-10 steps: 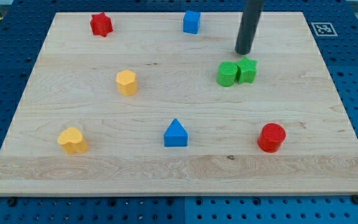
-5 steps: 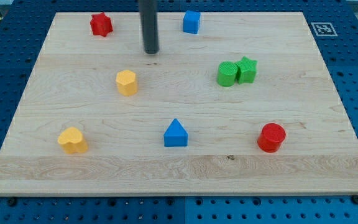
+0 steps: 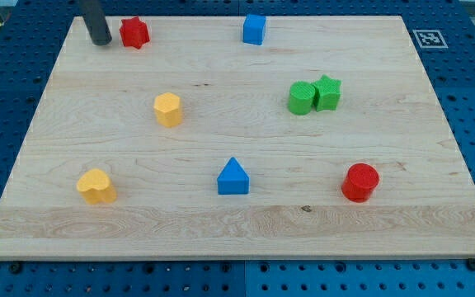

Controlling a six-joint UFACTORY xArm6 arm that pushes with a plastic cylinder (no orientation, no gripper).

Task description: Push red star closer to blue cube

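The red star (image 3: 134,32) lies near the board's top left corner. The blue cube (image 3: 255,29) lies at the top edge, right of centre, well to the right of the star. My tip (image 3: 101,41) is on the board just left of the red star, a small gap apart from it. The dark rod rises out of the view's top.
A yellow hexagon block (image 3: 168,109) lies left of centre. Two green blocks (image 3: 313,95) touch each other at the right. A yellow heart block (image 3: 96,186), a blue triangle block (image 3: 233,177) and a red cylinder (image 3: 360,182) lie along the bottom. The wooden board (image 3: 237,235) sits on a blue pegboard.
My tip has swept left across the top of the board, from beside the green blocks to just left of the red star. No block has moved.
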